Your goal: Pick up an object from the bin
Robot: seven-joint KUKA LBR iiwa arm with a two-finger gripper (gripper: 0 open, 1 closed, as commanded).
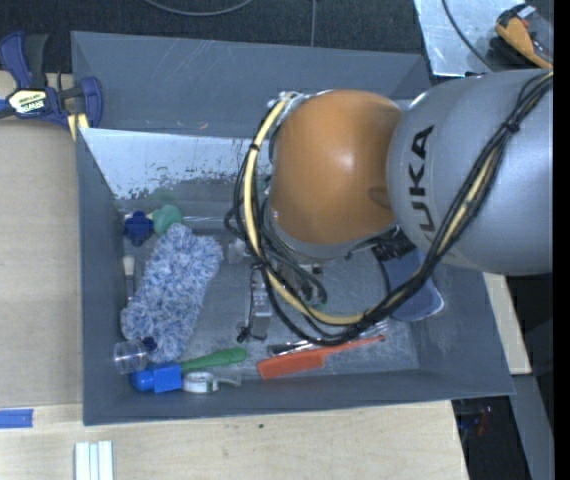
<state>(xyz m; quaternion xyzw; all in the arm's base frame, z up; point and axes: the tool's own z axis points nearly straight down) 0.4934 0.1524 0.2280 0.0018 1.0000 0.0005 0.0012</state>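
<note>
Arm reaching down into the bin [95,318].
The grey arm [475,188] came in over the bin's right wall. Its orange wrist cover [330,168] sat above the middle, ringed by yellow and black cables [248,183], and the gripper [256,323] pointed down toward the near edge.

A rounded, glossy orange cover [330,168] caps the wrist above the gripper [257,316], seemingly a slim dark metal piece. Behind that, the arm [485,198] is a thick silver-grey cylinder lettered "UKA" in black. Yellow and black cables [248,193] loop round the cover's edge, and black ones trail along the arm.
</note>
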